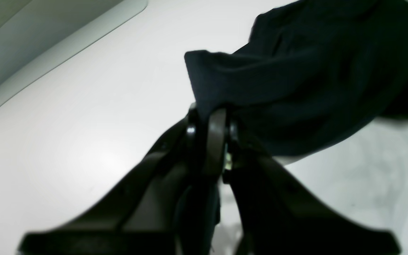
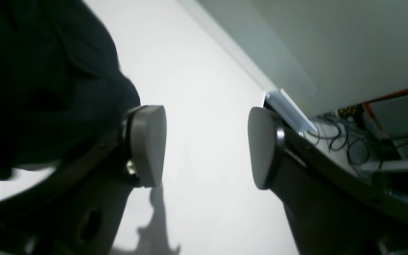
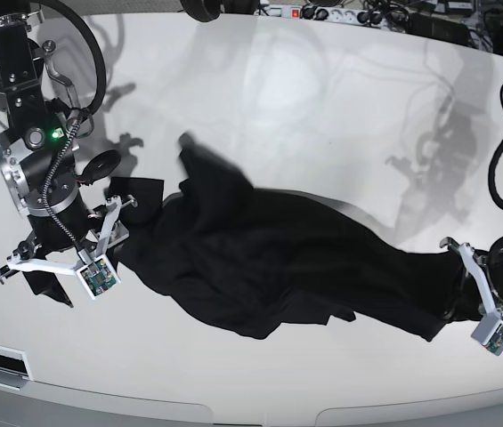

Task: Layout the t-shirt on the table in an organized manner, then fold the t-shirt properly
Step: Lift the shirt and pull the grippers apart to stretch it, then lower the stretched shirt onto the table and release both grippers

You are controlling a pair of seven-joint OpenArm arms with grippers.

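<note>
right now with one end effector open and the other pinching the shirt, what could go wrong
1. The left end effector is shut on the t-shirt; if it pulls alone, the whole bunched shirt may drag across the table instead of spreading.
2. The right end effector is open with nothing between its pads, so that end lies loose and creased.

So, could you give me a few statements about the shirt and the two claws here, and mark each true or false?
1. The left gripper is clamped on the black t-shirt. True.
2. The right gripper pinches cloth between its pads. False: its jaws stand apart with only bare white table between them.
3. The t-shirt is neatly folded. False: it lies stretched and wrinkled across the table.
4. It is the only garment in view. True.
</note>
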